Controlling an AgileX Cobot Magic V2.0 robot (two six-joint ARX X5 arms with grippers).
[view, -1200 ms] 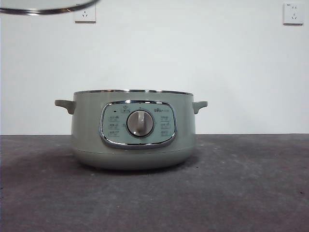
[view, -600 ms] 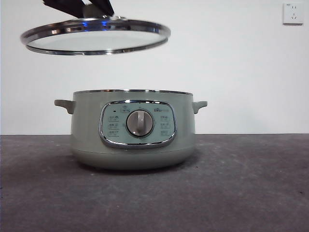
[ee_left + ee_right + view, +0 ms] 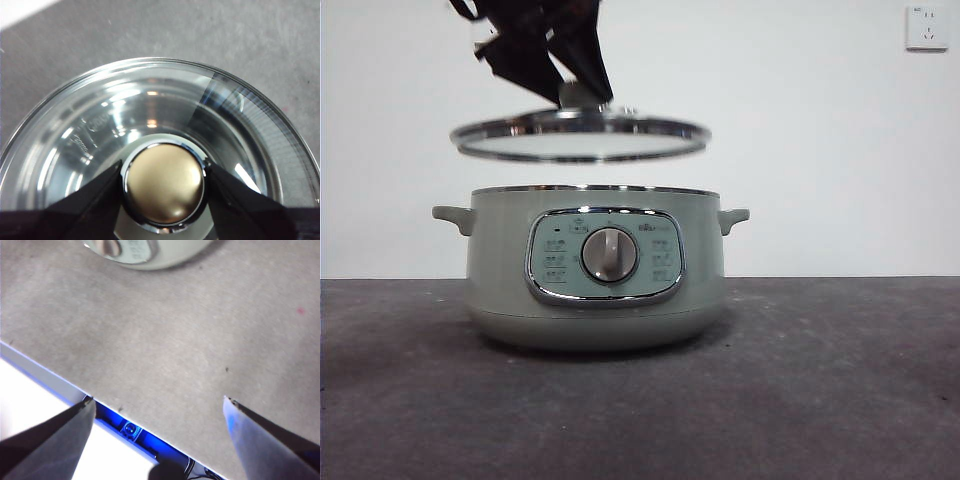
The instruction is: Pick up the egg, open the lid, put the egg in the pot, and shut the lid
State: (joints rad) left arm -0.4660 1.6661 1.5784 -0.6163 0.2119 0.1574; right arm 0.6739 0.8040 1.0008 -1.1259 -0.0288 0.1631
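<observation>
Lid (image 3: 581, 138) lower now, nearly over pot (image 3: 596, 268), left claw (image 3: 164, 186) clamping knob

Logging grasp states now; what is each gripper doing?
Left gripper: shut on the lid knob, above the pot.
Right gripper: open, empty.

The right gripper (image 3: 157, 402), two black jaws spread wide apart, hung empty over the grey matte table (image 3: 165, 335), well apart from the squat sage-green pot (image 3: 150, 252) with its grey dial (image 3: 107, 246).
</observation>
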